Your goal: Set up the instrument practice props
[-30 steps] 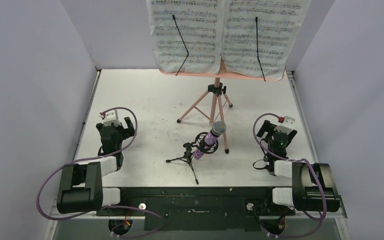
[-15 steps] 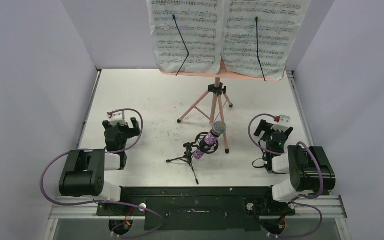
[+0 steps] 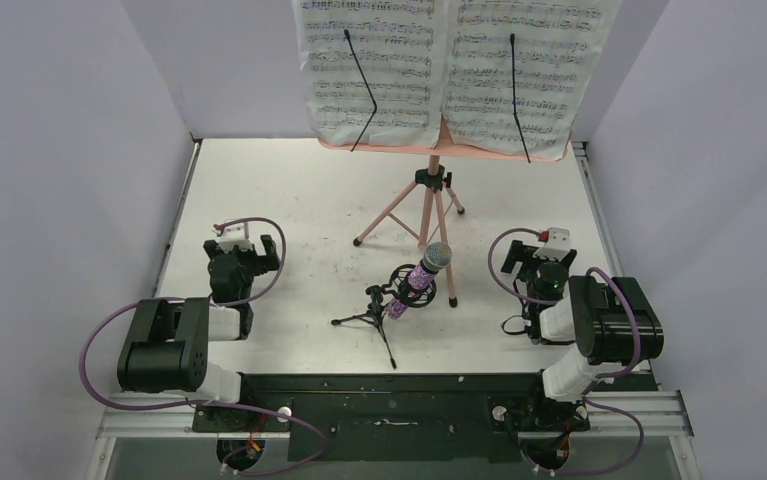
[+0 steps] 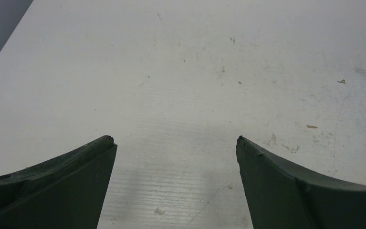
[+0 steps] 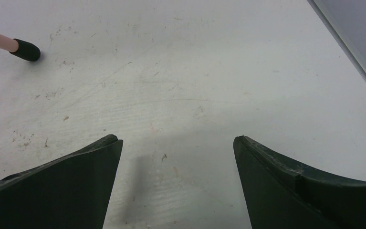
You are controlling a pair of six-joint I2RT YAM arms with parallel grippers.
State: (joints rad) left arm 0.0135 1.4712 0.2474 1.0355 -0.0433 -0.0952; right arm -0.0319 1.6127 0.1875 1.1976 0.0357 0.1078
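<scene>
The pink tripod music stand [image 3: 434, 205] stands at the back middle with two white sheet-music pages [image 3: 369, 70] on its desk under black clips. The purple glitter microphone [image 3: 425, 273] with grey mesh head sits tilted in the ring mount of the small black tripod mic stand [image 3: 374, 310] in front of it. My left gripper [image 3: 244, 250] is open and empty over bare table at the left; the left wrist view [image 4: 175, 139] shows only table between its fingers. My right gripper [image 3: 537, 258] is open and empty at the right, as its wrist view [image 5: 177, 138] shows.
A pink stand leg with a black foot [image 5: 26, 49] lies at the upper left of the right wrist view. Grey walls close the table [image 3: 289, 200] on the left, back and right. A black rail [image 3: 389, 395] runs along the near edge.
Both arms have moved slightly inward over the table. The left moved early and then stayed still; the right kept moving. The stands, pages and microphone have not moved.
</scene>
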